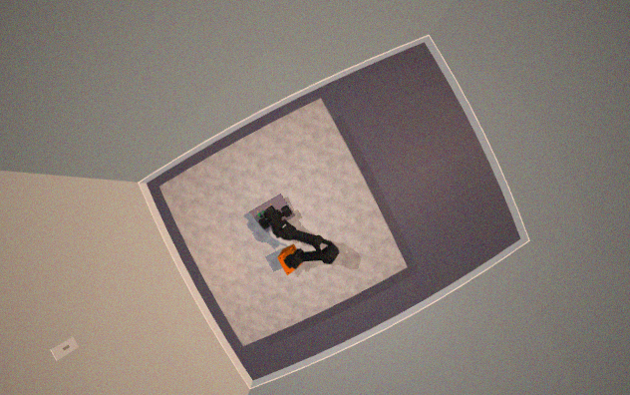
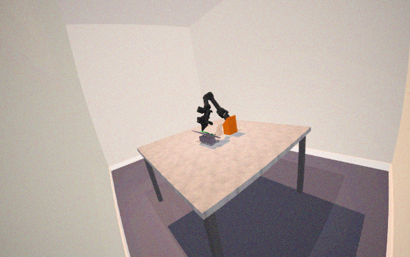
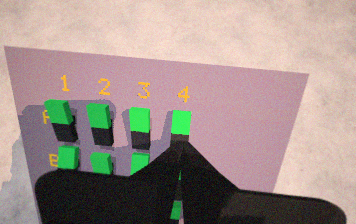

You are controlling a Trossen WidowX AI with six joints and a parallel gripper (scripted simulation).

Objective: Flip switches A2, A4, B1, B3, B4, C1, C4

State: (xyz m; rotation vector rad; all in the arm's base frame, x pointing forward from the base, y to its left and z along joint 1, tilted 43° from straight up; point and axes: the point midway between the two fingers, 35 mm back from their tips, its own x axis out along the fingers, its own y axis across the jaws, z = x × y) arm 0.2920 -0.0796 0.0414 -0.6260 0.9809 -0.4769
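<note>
My closed pincer (image 1: 262, 222) (image 2: 203, 130) (image 3: 182, 146), nothing between its fingertips, points down at the switch panel (image 1: 280, 199) (image 2: 215, 136) (image 3: 240, 95) on the table (image 1: 329, 150) (image 2: 181, 162) (image 3: 250, 30), in front of the arm's orange mount (image 1: 283, 260) (image 2: 230, 126). The tips appear at the near end of the A4 switch (image 3: 181, 122); whether they touch it, I cannot tell. A press slightly off line could land on B4 below or, with sideways drift, catch the A3 switch (image 3: 140, 120), which must stay as it is. Too shallow a push might leave a rocker unturned; dragging the tips across before lifting could undo a neighbor. The wrist view shows column numbers and row A's green and black halves, while the fingers hide much of rows B and C. The exterior view reveals the panel's tilted face above its dark base (image 2: 207, 140); its labels are unreadable there.
</note>
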